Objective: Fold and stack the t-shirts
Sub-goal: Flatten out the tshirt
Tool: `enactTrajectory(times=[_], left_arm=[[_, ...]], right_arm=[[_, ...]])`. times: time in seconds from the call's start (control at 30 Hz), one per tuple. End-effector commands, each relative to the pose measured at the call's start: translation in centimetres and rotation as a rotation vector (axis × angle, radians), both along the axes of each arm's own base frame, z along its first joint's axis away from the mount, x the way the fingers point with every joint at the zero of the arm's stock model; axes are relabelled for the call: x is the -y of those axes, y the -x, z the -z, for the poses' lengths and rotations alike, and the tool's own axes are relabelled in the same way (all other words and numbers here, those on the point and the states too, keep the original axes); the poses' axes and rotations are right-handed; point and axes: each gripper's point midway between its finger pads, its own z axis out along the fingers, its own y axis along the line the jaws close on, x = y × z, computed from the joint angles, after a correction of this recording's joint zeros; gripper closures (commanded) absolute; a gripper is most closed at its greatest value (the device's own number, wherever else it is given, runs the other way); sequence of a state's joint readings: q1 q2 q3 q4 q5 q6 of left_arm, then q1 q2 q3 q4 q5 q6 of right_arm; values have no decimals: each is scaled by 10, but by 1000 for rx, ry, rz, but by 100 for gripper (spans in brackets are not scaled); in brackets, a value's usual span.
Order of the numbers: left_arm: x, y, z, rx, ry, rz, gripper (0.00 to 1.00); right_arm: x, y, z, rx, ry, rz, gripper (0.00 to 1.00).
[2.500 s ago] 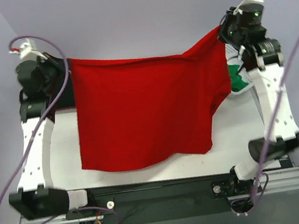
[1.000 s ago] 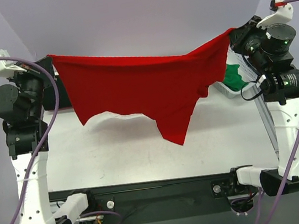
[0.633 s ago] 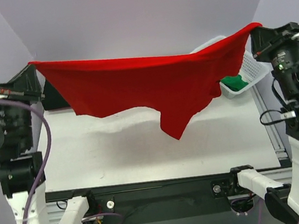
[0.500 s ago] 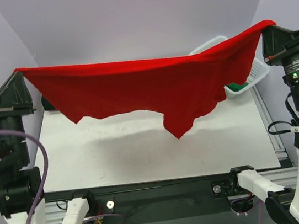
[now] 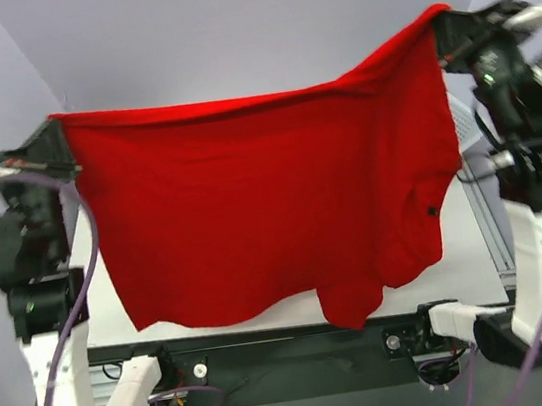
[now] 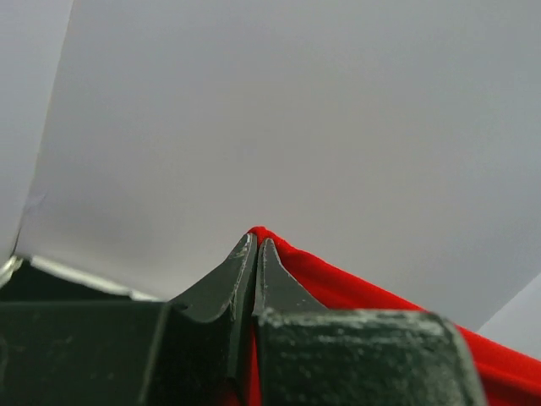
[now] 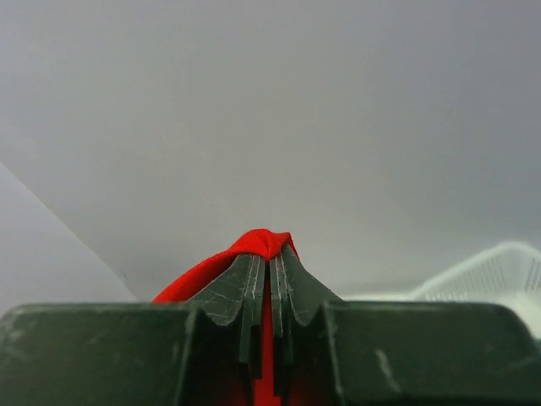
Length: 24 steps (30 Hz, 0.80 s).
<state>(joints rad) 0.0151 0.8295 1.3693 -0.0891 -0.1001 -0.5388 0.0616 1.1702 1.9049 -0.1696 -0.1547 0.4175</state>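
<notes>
The red t-shirt [image 5: 261,204] hangs spread in the air between my two grippers, high over the table [image 5: 96,288], and covers most of it. My left gripper [image 5: 57,132] is shut on the shirt's upper left corner; in the left wrist view red cloth [image 6: 338,288] pokes out between the closed fingertips [image 6: 254,241]. My right gripper [image 5: 440,23] is shut on the upper right corner, held higher than the left; the right wrist view shows red cloth [image 7: 264,241] pinched at the tips [image 7: 268,258]. The green t-shirt is hidden; the black one shows at the lower left of the left wrist view.
The white mesh basket shows in part in the right wrist view; the shirt hides most of it from above. Grey walls stand behind and at both sides. The arm bases and rail run along the near edge [image 5: 291,347].
Both arms have lifted the red shirt off the table and pulled it wide. In the last half second it swung toward the camera and now hangs full length, hiding most of the basket.
</notes>
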Motion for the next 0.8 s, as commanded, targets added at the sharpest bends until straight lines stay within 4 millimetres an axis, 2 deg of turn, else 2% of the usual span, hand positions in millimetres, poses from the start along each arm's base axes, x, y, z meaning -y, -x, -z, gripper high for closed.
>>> enactTrajectory(times=[0.0,0.07,0.1,0.13,0.17,0.2,0.23,0.27,0.3,0.33,0.37,0.4,0.43,0.47,0.5,0.53,0.57,0.6,0.63,0.67,0.7,0.73,0.77], left_arm=[[-2,-75,102,-263,1,3,100],[-1,-106,149,-363,-15,12,100],[1,-121,179,-395,-27,25,100],[1,-142,214,-471,-33,29,100],[3,-154,238,-523,-37,37,100],[4,-165,252,-556,-53,49,81],[9,-184,292,-663,-46,84,66],[10,-192,308,-707,-35,92,52],[13,-206,325,-760,-29,100,34],[16,-209,334,-787,-25,106,29],[21,-210,341,-813,-28,135,23],[36,-209,341,-818,-48,165,19],[46,-208,337,-808,-69,185,17],[48,-200,345,-848,-90,185,16],[52,-195,340,-844,-96,191,15],[57,-189,344,-862,-98,205,14],[60,-181,351,-898,-83,217,14],[62,-174,350,-907,-77,223,15],[65,-167,353,-923,-72,229,14],[69,-155,369,-978,-56,231,15],[70,-146,370,-984,-43,233,15],[72,-139,374,-998,-29,237,15],[76,-128,391,-1040,-4,250,14]], right_arm=[[-16,-112,99,-256,27,-29,100],[-23,-145,139,-348,45,-34,100],[-30,-177,179,-435,68,-31,100],[-33,-193,198,-476,76,-31,100],[-36,-209,218,-518,81,-33,100],[-45,-237,278,-651,90,-59,100],[-48,-246,281,-687,93,-69,93],[-51,-263,291,-695,89,-74,75],[-55,-274,350,-853,85,-87,59],[-58,-280,345,-855,84,-95,34],[-60,-278,362,-906,83,-100,18],[-62,-275,370,-926,84,-106,13],[-65,-264,396,-985,107,-106,8],[-67,-260,400,-981,118,-108,8],[-67,-251,387,-954,126,-107,7],[-70,-242,394,-969,136,-111,7],[-70,-229,415,-1013,139,-115,7],[-71,-217,406,-1000,137,-121,7],[-71,-209,407,-1006,136,-124,7],[-73,-192,427,-1059,144,-132,7],[-74,-182,418,-1046,145,-136,7],[-76,-173,421,-1058,146,-142,7],[-79,-154,431,-1089,149,-149,7]])
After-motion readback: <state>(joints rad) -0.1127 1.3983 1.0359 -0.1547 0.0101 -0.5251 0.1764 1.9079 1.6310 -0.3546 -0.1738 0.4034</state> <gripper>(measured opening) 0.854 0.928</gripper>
